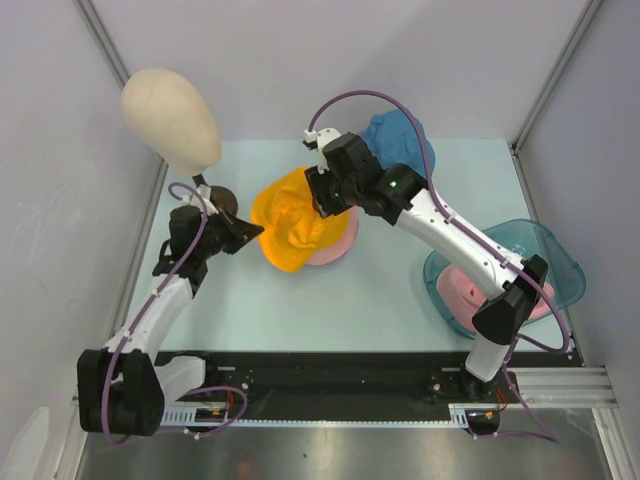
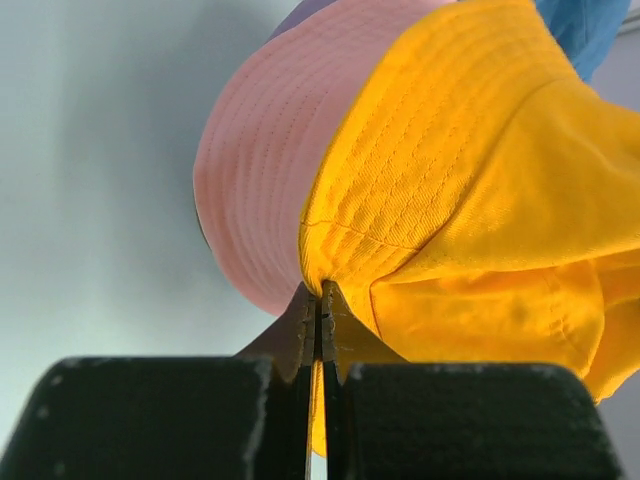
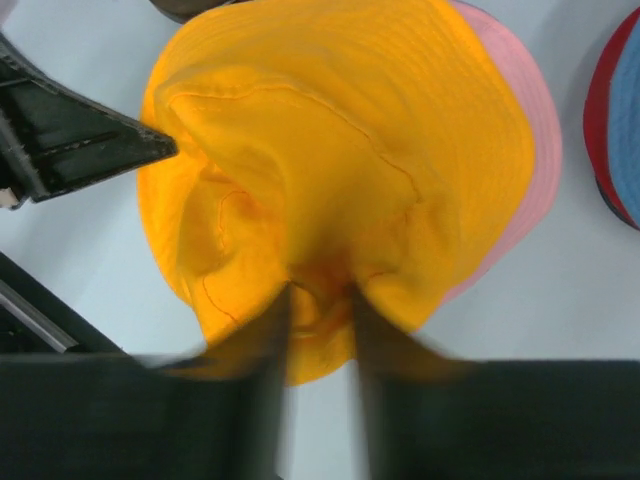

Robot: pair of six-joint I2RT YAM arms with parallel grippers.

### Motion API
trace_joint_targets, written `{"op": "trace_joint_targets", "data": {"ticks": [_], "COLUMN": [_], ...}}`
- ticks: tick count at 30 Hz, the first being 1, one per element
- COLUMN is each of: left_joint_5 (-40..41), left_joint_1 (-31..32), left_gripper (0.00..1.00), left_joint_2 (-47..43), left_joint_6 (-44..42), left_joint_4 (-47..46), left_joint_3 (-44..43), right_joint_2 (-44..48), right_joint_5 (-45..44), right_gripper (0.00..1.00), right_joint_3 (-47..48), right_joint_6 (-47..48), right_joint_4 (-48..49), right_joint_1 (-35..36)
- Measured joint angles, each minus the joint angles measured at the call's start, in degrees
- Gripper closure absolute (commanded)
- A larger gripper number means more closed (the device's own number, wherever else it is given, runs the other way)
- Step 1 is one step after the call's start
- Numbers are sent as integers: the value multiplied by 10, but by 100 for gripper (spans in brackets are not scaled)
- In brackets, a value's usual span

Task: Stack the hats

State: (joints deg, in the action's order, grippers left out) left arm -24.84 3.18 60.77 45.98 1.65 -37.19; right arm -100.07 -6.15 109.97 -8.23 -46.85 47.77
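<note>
Judged partly done: orange hat (image 1: 290, 225) seated crooked over pink hat (image 1: 338, 250) at mid-surface, pinched at its brim by the clenched left hand (image 2: 318, 292) and straddled at a fold by the right hand (image 3: 320, 300), fingers slightly open. Left to gather, by appearance: blue hat (image 1: 395, 135) over red hat (image 3: 598, 90) near the far edge, and second pink hat (image 1: 458, 292) in the tray (image 1: 560, 250) at the right edge. Open surface (image 1: 300, 320) noted toward the near edge; far-left corner crowded by the mannequin head (image 1: 170, 120).

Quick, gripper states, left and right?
Left gripper: closed on the orange hat, at its brim.
Right gripper: slightly open at the orange hat; blurred, cannot tell whether it is moving.
</note>
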Motion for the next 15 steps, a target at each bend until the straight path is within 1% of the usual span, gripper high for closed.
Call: {"op": "trace_joint_targets", "data": {"ticks": [2, 5, 7, 8, 11, 15], "left_joint_5": [-14, -31, -40, -45, -55, -58], "left_joint_1": [0, 0, 0, 0, 0, 0], "left_gripper": [100, 100, 100, 100, 100, 100], "left_joint_2": [28, 59, 72, 76, 91, 104], "left_joint_6": [-2, -6, -12, -15, -22, -32], "left_joint_4": [-26, -58, -72, -77, -87, -89], "left_joint_3": [0, 0, 0, -2, -10, -20], "right_joint_2": [0, 10, 32, 46, 91, 131], "right_joint_5": [9, 34, 64, 87, 152, 240], "right_gripper": [35, 33, 34, 38, 42, 43], "right_joint_3": [-1, -12, -37, -51, -104, -187], "right_joint_6": [-6, -11, -13, -15, -26, -44], "right_joint_4": [1, 8, 21, 26, 64, 137], "right_joint_1": [-5, -28, -59, -79, -141, -213]}}
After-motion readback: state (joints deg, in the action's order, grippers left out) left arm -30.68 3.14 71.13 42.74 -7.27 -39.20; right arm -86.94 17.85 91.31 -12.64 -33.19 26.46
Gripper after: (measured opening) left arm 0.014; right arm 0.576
